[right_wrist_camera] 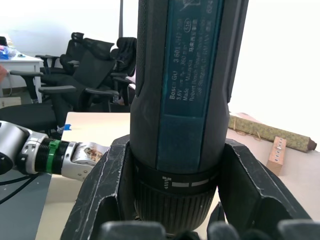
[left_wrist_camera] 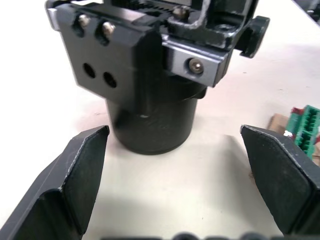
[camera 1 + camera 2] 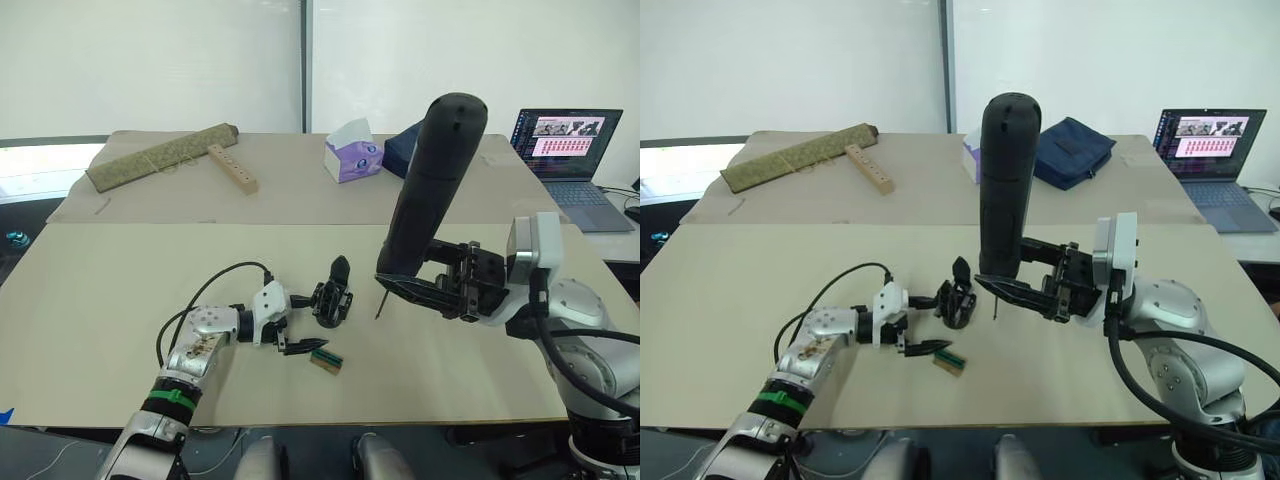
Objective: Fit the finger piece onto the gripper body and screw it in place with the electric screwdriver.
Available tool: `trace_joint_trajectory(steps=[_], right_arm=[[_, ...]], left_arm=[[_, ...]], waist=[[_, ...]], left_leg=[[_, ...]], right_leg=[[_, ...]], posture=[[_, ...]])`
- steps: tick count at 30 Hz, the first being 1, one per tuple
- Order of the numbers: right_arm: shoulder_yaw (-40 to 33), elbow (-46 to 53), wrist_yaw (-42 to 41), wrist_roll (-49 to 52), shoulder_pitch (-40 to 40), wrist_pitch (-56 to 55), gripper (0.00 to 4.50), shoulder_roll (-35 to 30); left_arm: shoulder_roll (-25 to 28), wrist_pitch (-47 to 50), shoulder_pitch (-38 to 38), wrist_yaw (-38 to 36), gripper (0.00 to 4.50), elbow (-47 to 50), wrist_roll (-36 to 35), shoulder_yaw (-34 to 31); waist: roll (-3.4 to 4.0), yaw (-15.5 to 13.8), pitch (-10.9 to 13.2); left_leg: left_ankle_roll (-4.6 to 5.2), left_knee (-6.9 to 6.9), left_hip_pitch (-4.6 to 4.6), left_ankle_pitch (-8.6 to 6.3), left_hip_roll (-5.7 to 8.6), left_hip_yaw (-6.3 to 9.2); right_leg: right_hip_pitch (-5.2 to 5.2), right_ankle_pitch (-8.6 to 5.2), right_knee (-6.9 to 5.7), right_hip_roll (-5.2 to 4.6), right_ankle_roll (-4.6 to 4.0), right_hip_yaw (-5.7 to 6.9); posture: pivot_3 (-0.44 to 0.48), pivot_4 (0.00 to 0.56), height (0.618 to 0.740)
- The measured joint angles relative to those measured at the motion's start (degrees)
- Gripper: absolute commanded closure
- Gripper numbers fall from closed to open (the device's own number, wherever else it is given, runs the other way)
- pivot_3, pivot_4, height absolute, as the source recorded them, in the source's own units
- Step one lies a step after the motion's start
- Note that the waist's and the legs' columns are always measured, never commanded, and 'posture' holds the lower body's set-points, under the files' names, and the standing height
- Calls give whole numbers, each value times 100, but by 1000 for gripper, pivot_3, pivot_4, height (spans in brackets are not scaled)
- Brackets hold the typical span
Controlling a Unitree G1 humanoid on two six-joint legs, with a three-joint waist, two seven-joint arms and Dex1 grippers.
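From my head camera, my right gripper (image 3: 425,290) is clamped around the lower end of the electric screwdriver (image 3: 430,190), which I hold nearly upright above the middle of the table (image 3: 100,300), its thin bit (image 3: 380,303) pointing down and clear of the surface. My left gripper (image 3: 297,325) lies low near the table's front edge, fingers spread wide, with the gripper body (image 3: 333,297) standing just ahead of them, its pointed finger up. A small green-and-brown block (image 3: 327,360) sits just beside my lower left finger. Toward the far edge lie a tissue box (image 3: 351,152), a wooden strip (image 3: 232,167), a rolled mat (image 3: 160,156) and a dark blue pouch (image 3: 1072,150); a laptop (image 3: 566,150) stands off the far right corner.

My left wrist camera shows both fingers (image 2: 75,180) wide apart, the gripper body's round base (image 2: 152,125) standing on the table between them, touching neither.

My right wrist camera shows my fingers (image 1: 107,185) pressed against both sides of the screwdriver's barrel (image 1: 185,100).

I cannot make out the finger piece as a separate part.
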State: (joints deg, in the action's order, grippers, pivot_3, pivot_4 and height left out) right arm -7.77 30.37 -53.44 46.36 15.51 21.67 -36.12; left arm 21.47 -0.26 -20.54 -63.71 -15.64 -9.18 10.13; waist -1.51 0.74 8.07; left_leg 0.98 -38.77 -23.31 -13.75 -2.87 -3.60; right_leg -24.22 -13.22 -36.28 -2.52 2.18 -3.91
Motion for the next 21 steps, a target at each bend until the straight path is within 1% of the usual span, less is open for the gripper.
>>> trace_joint_trajectory(steps=[5,11,21], right_arm=[[4,-19,-26,-6,58,0,2568,1],[27,-52,-42,-8,104,0,2568,3],[36,-52,-37,-8,158,0,2568,4]], left_arm=[[-195,280,212,498,57,367,13,30],[-295,335,173,810,57,375,107,106],[-457,270,-81,929,57,69,230,191]], waist=[[0,-28,0],[0,-58,0],[1,-126,-1]], left_leg=[[0,-2,0,0,2,0],[0,-3,3,0,4,-1],[0,-5,2,0,5,-2]], right_leg=[[2,0,0,-1,0,0],[6,0,0,-2,0,0],[7,1,2,-3,0,0]], posture=[[0,150,740],[0,150,740],[0,150,740]])
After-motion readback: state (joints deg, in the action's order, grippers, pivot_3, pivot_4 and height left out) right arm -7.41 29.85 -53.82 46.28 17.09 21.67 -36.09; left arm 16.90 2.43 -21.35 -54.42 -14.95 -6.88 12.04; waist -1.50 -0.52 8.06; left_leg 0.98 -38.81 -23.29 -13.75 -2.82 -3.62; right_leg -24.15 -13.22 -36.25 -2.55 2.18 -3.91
